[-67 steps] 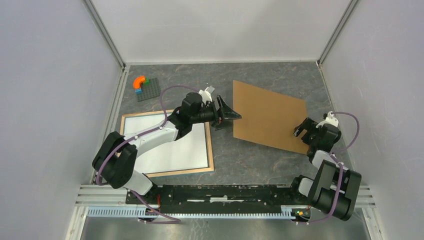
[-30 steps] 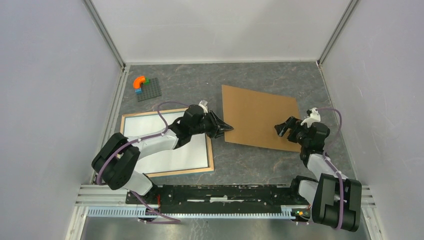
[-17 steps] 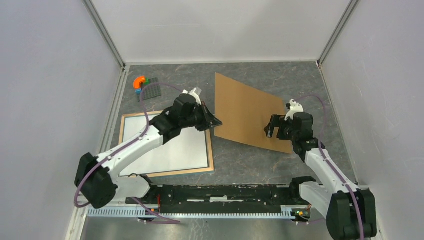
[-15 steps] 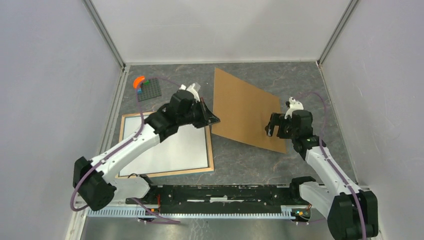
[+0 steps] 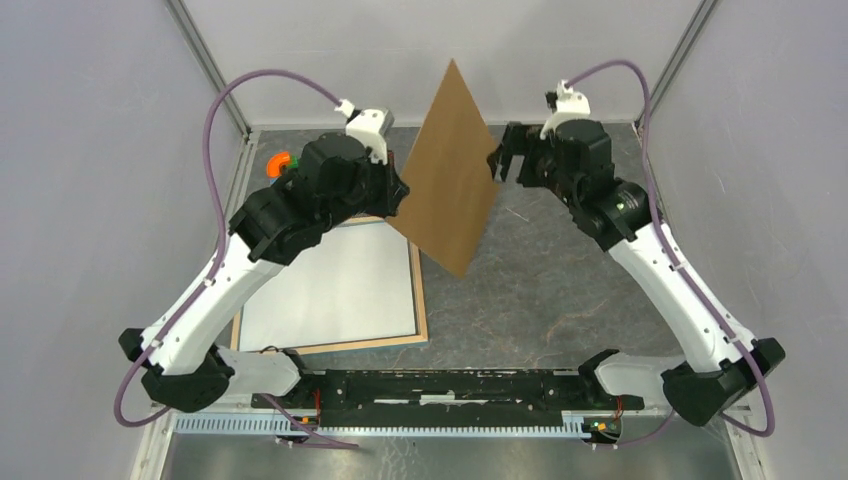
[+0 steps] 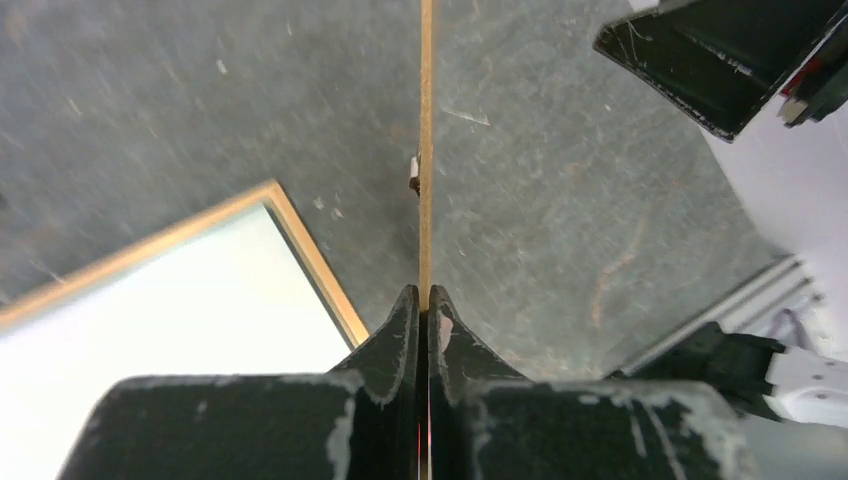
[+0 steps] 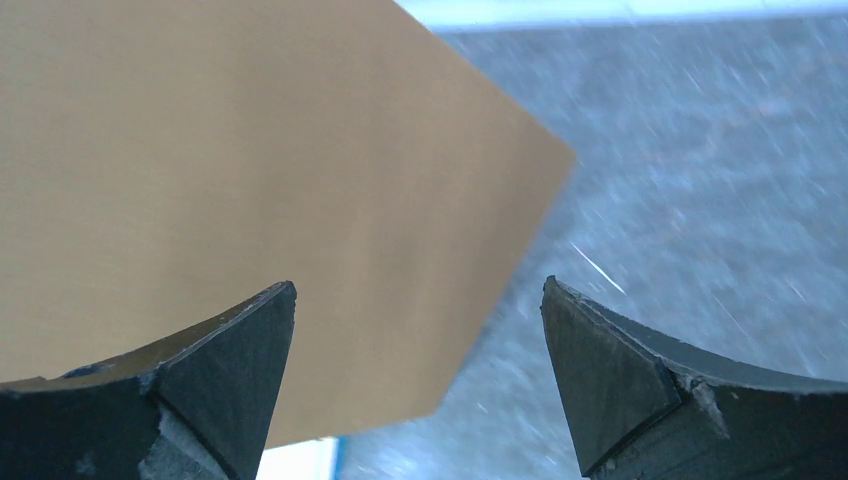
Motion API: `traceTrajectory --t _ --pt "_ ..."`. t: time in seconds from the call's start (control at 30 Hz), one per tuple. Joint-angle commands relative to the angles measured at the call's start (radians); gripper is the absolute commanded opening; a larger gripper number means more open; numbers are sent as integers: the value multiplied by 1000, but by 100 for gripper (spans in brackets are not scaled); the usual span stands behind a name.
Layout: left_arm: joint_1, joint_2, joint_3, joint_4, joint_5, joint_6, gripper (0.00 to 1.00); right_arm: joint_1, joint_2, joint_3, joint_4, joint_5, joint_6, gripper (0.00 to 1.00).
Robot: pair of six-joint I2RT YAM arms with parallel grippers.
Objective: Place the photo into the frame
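Observation:
The photo, a plain brown board from this side, stands almost upright above the table, one corner pointing down. My left gripper is shut on its left edge; in the left wrist view the jaws pinch the thin board edge. My right gripper is open just beside the board's right edge. In the right wrist view the board lies beyond the spread fingers, not between them. The frame lies flat at the left, light wood rim around a white inside.
An orange piece on a dark stud plate sits at the back left, partly hidden by my left arm. White walls close the table on three sides. The frame's corner lies below my left gripper.
Both arms have risen from the table. The board, tilted before with its left edge raised, now hangs upright in my left gripper, which shut on its edge. My right gripper followed, still open.

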Motion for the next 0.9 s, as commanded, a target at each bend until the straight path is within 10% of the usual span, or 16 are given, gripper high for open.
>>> traceTrajectory --t 0.0,0.6,0.87 --pt "-47 92 238 10 -196 278 2 52 116 252 -71 41 133 98" --pt "-409 457 512 64 -677 582 2 79 107 327 -53 179 406 96" --pt "-560 585 505 78 -815 624 2 78 -60 -38 -26 254 549 88"
